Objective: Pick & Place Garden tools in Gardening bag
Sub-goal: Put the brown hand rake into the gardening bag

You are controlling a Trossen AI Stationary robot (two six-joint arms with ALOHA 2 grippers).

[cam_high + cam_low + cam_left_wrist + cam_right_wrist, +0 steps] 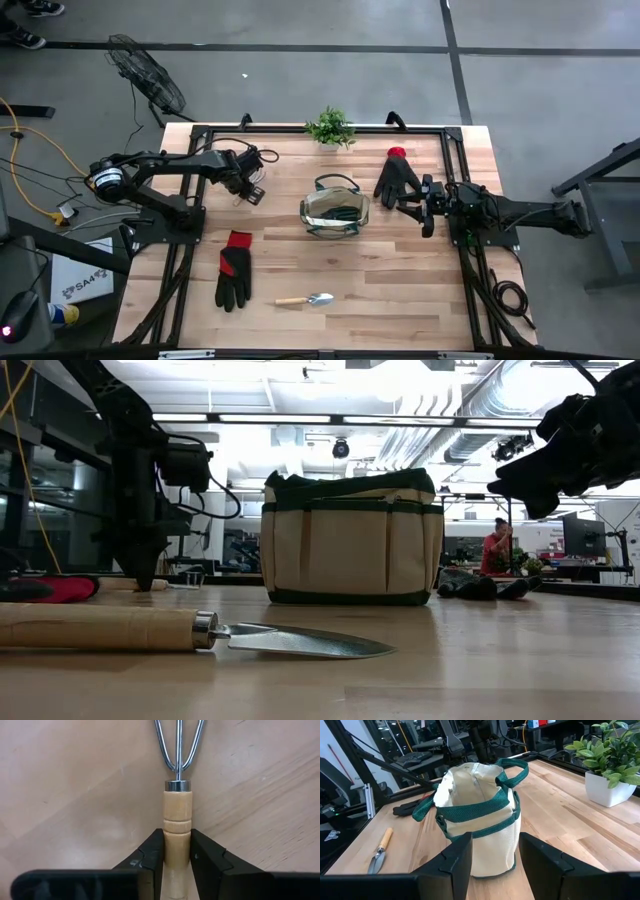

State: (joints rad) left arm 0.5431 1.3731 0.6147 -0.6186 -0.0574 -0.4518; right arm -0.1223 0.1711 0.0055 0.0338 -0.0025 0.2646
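Left wrist view — left pincer (177, 855) clamps hand rake (177, 815) handle, tines pointing away.

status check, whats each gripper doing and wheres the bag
Left gripper shut on hand rake, wooden handle, on the table. Right gripper open, empty, facing gardening bag at table centre. Two gloves and trowel unpicked; nothing blocking.
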